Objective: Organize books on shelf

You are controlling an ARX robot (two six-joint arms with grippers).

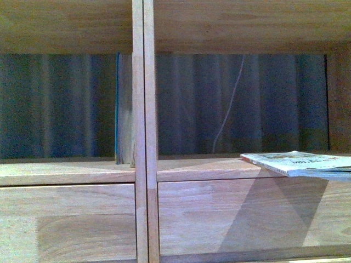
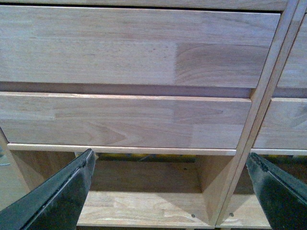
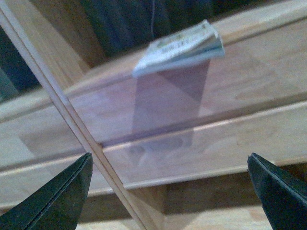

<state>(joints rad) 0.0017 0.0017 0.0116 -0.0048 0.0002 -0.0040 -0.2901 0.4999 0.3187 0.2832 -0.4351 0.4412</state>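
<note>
The light-wood shelf [image 1: 145, 131] fills the front view, with two open compartments above plank drawer fronts. A thin white paperback [image 1: 299, 163] lies flat on the right compartment's floor, overhanging its front edge. A slim blue-spined book [image 1: 117, 107] stands upright against the divider in the left compartment. The right wrist view shows the paperback [image 3: 180, 48] far beyond my open right gripper [image 3: 170, 165], whose black fingers [image 3: 62, 196] hold nothing. My left gripper [image 2: 170, 163] is open and faces the drawer fronts [image 2: 124, 120] and a lower compartment [image 2: 144, 201]. Neither arm appears in the front view.
A dark ribbed curtain [image 1: 263, 104] and a thin white cord [image 1: 227, 109] show through the open back. The central upright [image 3: 72, 124] crosses the right wrist view diagonally. Drawer fronts [image 1: 236, 216] sit below the compartments.
</note>
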